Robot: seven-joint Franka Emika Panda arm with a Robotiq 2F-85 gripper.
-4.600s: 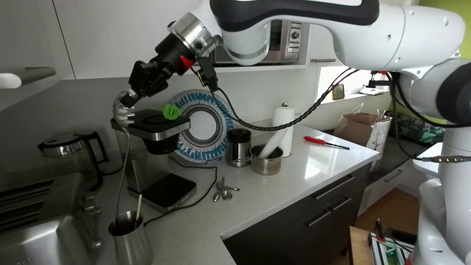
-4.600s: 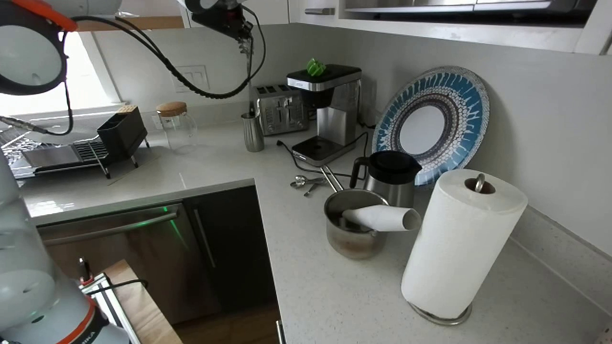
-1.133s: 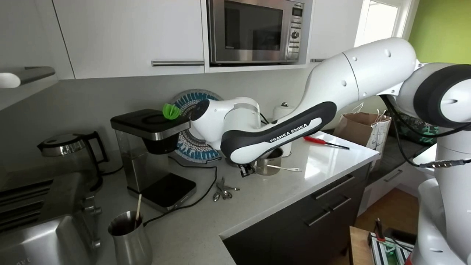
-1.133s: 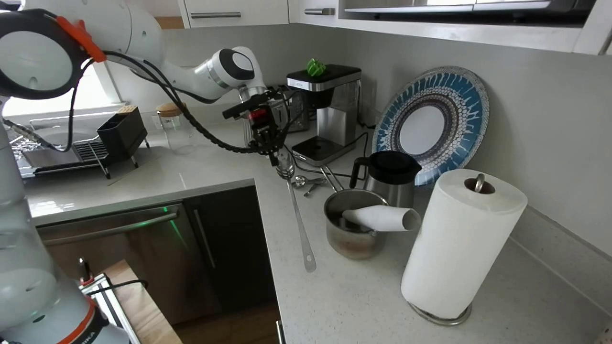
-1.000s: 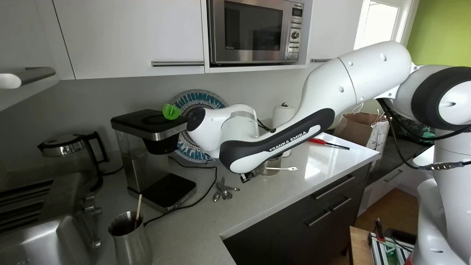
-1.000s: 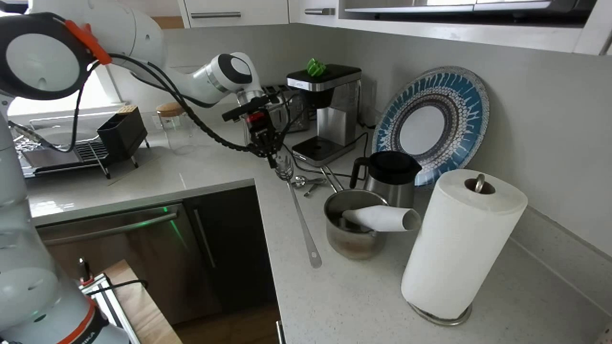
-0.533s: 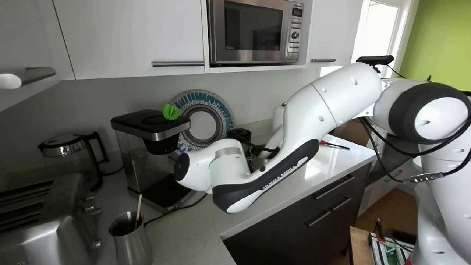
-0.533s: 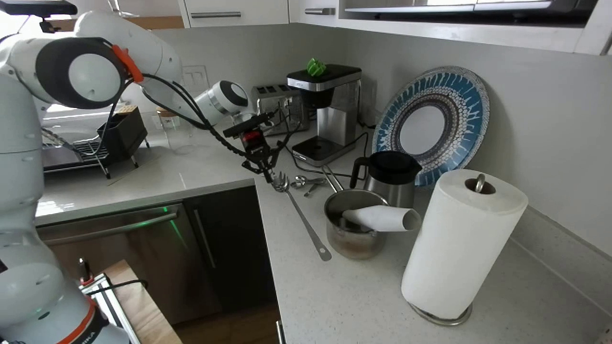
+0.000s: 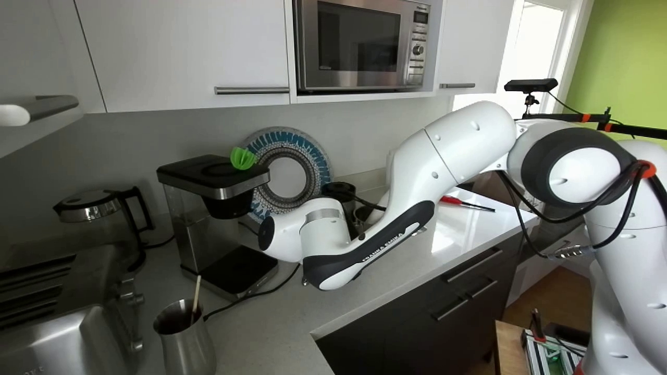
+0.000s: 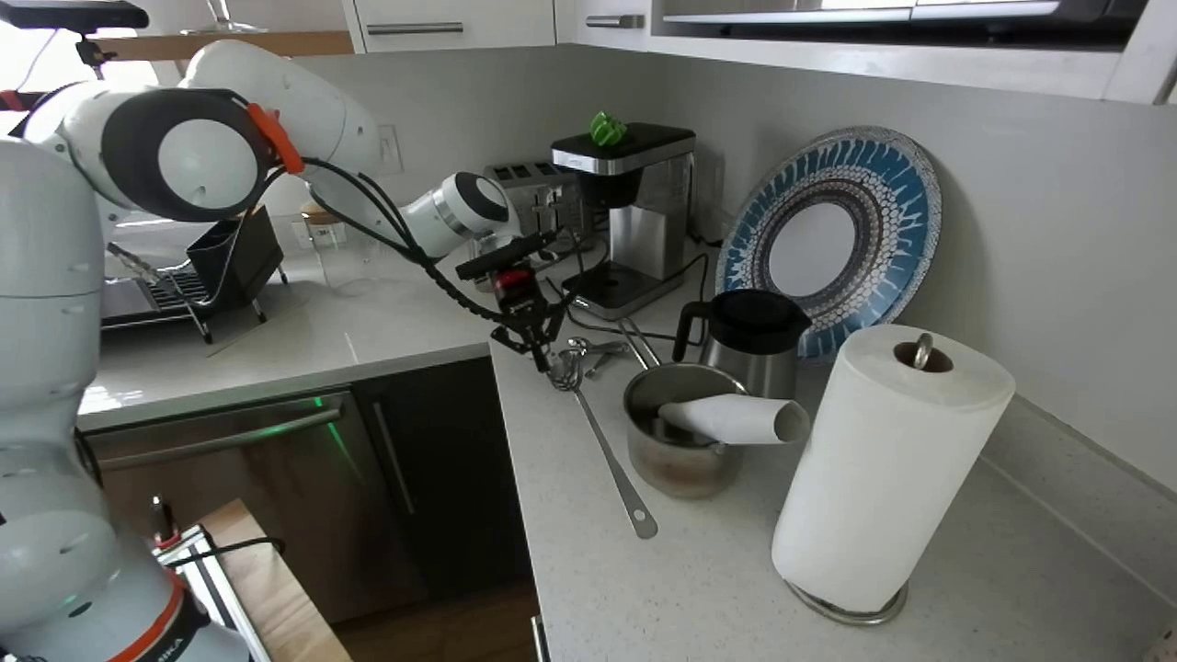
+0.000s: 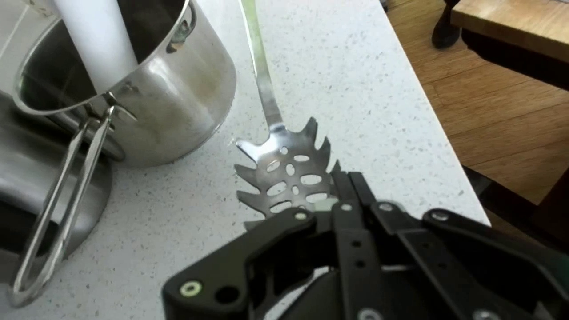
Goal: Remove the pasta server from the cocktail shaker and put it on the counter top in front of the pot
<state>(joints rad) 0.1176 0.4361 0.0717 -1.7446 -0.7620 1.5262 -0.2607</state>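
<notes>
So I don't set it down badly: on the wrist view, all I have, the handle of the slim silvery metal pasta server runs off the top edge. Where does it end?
Observer: In an exterior view, the pasta server ends in a rounded, holed tip over the pale grey-white counter top, inside its front edge. Whether it touches, I can't tell.
Operator: What am I missing near the hand?
Observer: A bunch of silvery metal spoons, lying close by in an exterior view.
Operator: And the small, shiny steel cocktail shaker?
Observer: In an exterior view, it has a thin pale stick standing in it.
</notes>
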